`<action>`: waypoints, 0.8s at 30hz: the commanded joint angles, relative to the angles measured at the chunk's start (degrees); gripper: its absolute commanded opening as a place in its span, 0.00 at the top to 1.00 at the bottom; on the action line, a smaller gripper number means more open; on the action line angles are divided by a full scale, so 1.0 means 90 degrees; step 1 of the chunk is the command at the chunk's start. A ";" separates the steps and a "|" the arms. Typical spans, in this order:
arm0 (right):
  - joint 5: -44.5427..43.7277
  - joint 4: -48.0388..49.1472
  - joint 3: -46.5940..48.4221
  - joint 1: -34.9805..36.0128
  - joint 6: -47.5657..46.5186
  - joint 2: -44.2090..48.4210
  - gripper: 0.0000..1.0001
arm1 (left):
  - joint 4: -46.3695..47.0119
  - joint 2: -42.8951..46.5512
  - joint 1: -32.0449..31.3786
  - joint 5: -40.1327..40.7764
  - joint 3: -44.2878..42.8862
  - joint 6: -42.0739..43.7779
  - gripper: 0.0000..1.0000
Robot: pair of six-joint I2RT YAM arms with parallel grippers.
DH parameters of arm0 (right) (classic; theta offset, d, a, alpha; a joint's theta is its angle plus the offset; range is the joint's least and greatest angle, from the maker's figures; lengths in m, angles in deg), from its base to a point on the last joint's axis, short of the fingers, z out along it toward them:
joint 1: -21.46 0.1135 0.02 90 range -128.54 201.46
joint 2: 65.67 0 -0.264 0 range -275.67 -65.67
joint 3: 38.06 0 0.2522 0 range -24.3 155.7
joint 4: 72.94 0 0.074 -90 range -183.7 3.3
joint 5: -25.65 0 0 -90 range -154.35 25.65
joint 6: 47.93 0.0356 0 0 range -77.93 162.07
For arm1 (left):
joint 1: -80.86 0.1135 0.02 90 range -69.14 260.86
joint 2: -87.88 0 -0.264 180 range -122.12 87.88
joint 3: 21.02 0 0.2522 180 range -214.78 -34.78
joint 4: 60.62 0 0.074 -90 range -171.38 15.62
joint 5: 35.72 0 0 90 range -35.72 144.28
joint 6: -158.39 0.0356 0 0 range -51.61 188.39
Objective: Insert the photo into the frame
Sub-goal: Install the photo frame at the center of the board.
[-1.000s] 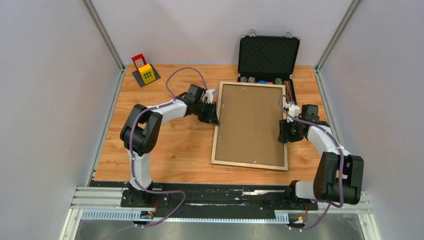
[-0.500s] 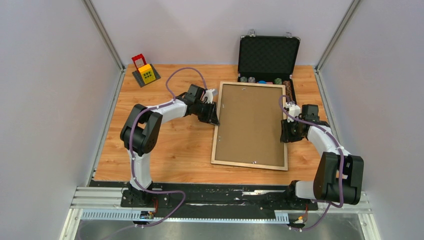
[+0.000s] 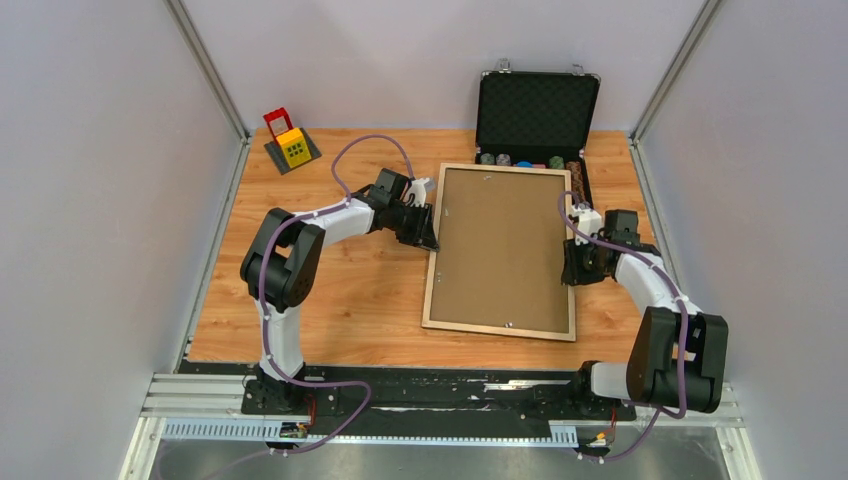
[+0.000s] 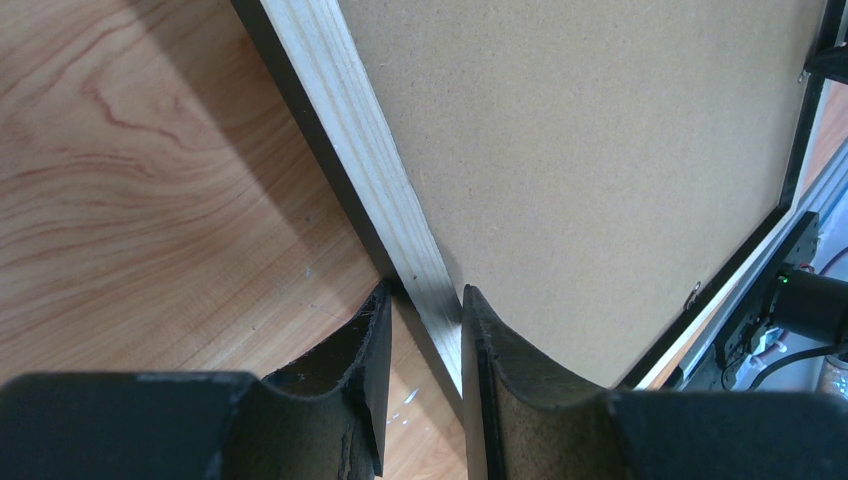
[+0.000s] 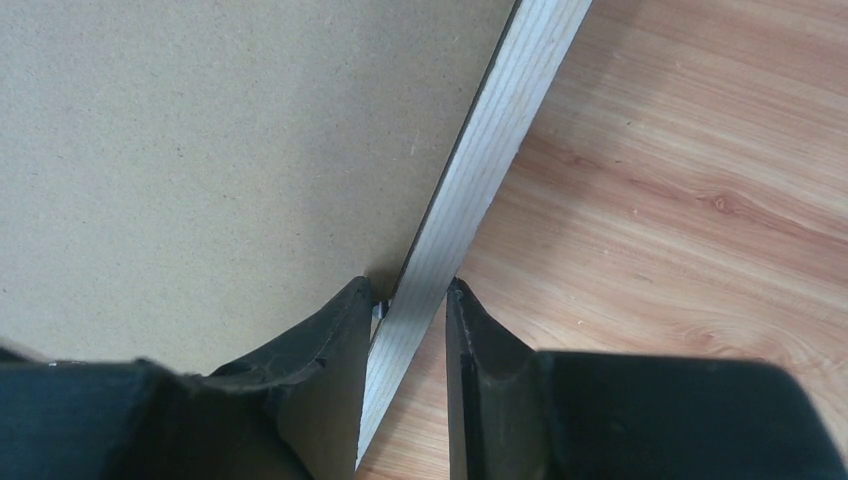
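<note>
Top view: rectangular frame, thin pale-wood rails uppermost, tilted on the grained wooden table. A matte brown backing board fills it. An open black case sits partly under its far rail; broad tabletop shows to its left.

Left wrist: left claw, narrowly parted, pinches the left rail.

Right wrist: right claw, narrowly parted, clamps the right rail, its inner finger at the board's edge.
</note>
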 commanded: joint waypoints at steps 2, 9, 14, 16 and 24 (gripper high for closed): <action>0.0140 0.0195 -0.0057 -0.0073 -0.0218 0.0194 0.72 | -0.0066 0.0220 -0.0083 -0.0193 -0.0095 0.0097 1.00; 0.0181 0.0164 -0.0057 -0.0116 -0.0277 0.0190 0.73 | -0.0065 0.0218 -0.0082 -0.0204 -0.0100 0.0094 1.00; 0.0193 0.0161 -0.0057 -0.0135 -0.0325 0.0215 0.74 | -0.0065 0.0218 -0.0077 -0.0216 -0.0096 0.0083 1.00; 0.0202 0.0163 -0.0057 -0.0152 -0.0359 0.0215 0.75 | -0.0068 0.0218 -0.0076 -0.0215 -0.0094 0.0079 1.00; 0.0241 0.0173 -0.0038 -0.0202 -0.0486 0.0167 0.76 | -0.0069 0.0228 -0.0067 -0.0216 -0.0092 0.0078 1.00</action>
